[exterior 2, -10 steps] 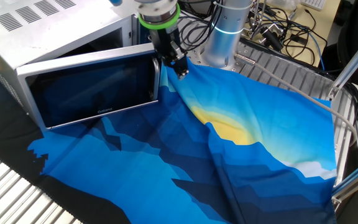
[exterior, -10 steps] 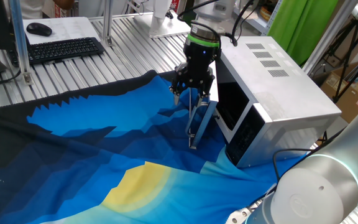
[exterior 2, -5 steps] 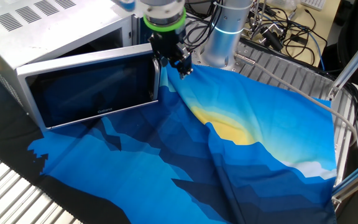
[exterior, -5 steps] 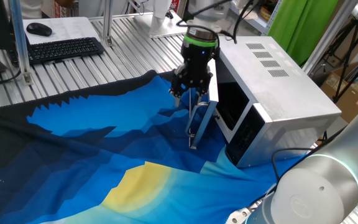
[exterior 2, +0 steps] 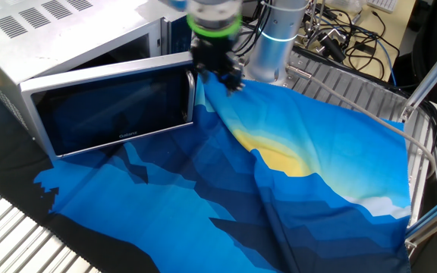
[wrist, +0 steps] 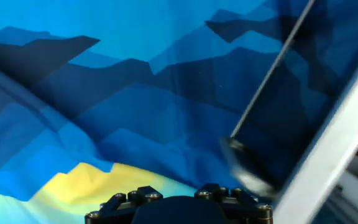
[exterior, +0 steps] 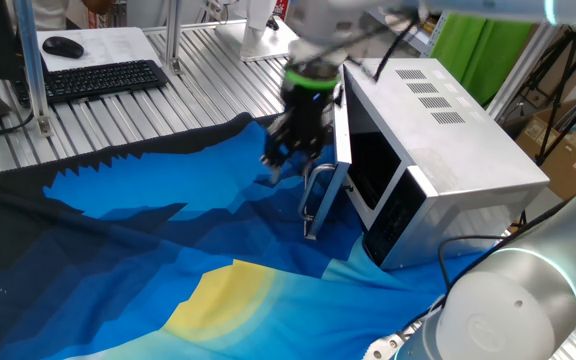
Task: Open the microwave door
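Silver-framed microwave door (exterior 2: 112, 110) hangs wide open beside the fingers (exterior 2: 230, 76), whose spacing is unreadable through blur; best retreat straight outward, clear of handle (exterior: 313, 200).

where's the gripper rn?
In one fixed view the gripper hangs blurred over the blue cloth, just left of the open microwave door.

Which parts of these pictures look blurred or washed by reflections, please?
In one fixed view, the gripper and the arm above it are smeared by motion, while the microwave stays sharp. In the other fixed view, the gripper is likewise blurred, and the microwave door glass mirrors the blue cloth. In the hand view, the door's handle is soft.
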`<state>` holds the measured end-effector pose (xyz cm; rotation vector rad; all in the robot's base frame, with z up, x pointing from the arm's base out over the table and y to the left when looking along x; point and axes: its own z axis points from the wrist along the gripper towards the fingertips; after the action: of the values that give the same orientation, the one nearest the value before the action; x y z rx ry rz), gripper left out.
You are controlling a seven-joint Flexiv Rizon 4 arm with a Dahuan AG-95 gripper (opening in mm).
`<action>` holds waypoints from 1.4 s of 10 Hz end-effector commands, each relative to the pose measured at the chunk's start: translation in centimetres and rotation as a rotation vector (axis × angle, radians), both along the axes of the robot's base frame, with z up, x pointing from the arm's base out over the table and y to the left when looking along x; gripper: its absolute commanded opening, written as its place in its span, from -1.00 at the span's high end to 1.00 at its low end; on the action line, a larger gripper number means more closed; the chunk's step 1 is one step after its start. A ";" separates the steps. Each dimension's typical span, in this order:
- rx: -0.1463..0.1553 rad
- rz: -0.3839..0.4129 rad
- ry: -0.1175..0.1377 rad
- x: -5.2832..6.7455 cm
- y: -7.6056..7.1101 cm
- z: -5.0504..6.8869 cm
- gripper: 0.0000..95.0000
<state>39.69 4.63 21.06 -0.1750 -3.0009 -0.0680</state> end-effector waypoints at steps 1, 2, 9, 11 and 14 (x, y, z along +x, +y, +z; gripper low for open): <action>0.017 -0.092 0.028 0.7 1.0 -1.4 0.20; 0.036 -0.118 0.031 1.5 1.6 -2.8 0.20; 0.064 -0.166 -0.007 5.4 4.0 -6.5 0.20; 0.068 -0.165 -0.020 5.4 4.1 -6.5 0.20; 0.067 -0.145 -0.031 5.3 4.1 -6.4 0.20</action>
<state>45.02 8.77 14.62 -0.3861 -3.0069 -0.1858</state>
